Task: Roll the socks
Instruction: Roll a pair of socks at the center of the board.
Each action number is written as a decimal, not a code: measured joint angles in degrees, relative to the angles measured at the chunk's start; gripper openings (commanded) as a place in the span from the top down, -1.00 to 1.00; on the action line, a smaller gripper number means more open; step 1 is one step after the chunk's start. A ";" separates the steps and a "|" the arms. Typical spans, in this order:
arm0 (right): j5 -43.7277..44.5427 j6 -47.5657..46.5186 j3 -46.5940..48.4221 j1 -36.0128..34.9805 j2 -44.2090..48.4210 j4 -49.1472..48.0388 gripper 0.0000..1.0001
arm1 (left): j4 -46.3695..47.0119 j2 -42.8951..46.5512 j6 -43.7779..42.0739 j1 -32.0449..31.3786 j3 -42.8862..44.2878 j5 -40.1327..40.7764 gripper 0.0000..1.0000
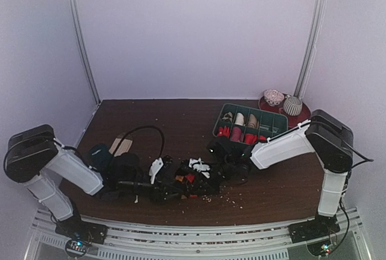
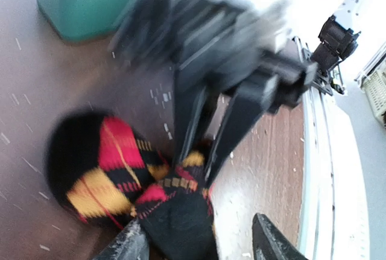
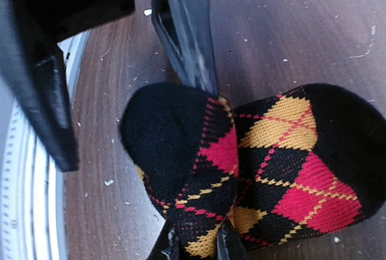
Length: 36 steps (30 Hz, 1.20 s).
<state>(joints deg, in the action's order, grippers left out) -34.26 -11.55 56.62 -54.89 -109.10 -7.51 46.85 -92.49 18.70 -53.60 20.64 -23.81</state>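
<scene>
Tabletop (image 1: 181, 115) of dark wood is carrying everything. The left arm (image 1: 72, 169) and the right arm (image 1: 283, 145) are both reaching low over it toward one spot, which is on the arm-base side of the green tray (image 1: 275, 125) and a little to its left. The tray is holding rolled bundles (image 1: 239, 121) in its compartments. A red plate (image 1: 303, 115) is sitting just beyond the tray's far right corner. A black cable (image 1: 148, 130) is arching above the left arm, well to the tray's left.

The argyle sock (image 3: 265, 157), black with red, orange and yellow diamonds, is lying at that spot in front of the tray, bunched into two overlapping lobes. The right gripper (image 3: 196, 245) is pinching it, its jaws drawn almost together with a fold of the patterned fabric clamped between the tips. The left gripper (image 2: 199, 245) is facing it from the side away from the tray. Its jaws are standing wide apart and clamping nothing, though one of its fingers (image 3: 181, 37) is touching the sock's black end. White specks (image 1: 223, 198) are dotting the wood around the sock, nearer the arm bases than the tray.
</scene>
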 measured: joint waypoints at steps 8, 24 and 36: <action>-6.16 3.61 10.03 1.20 -5.07 13.16 0.79 | 1.14 6.16 -8.11 -2.03 -0.66 4.33 -0.16; -8.90 5.29 14.82 2.05 -7.82 19.87 0.79 | 9.57 -7.34 -9.44 -5.44 -0.59 6.47 -0.07; -9.29 4.26 14.99 2.19 -7.93 20.20 0.78 | 9.62 1.09 -9.38 -5.88 -5.27 10.27 -0.20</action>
<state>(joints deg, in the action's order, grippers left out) -43.55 -7.29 71.61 -52.71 -117.03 12.69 56.47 -91.39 9.32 -59.48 15.38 -13.54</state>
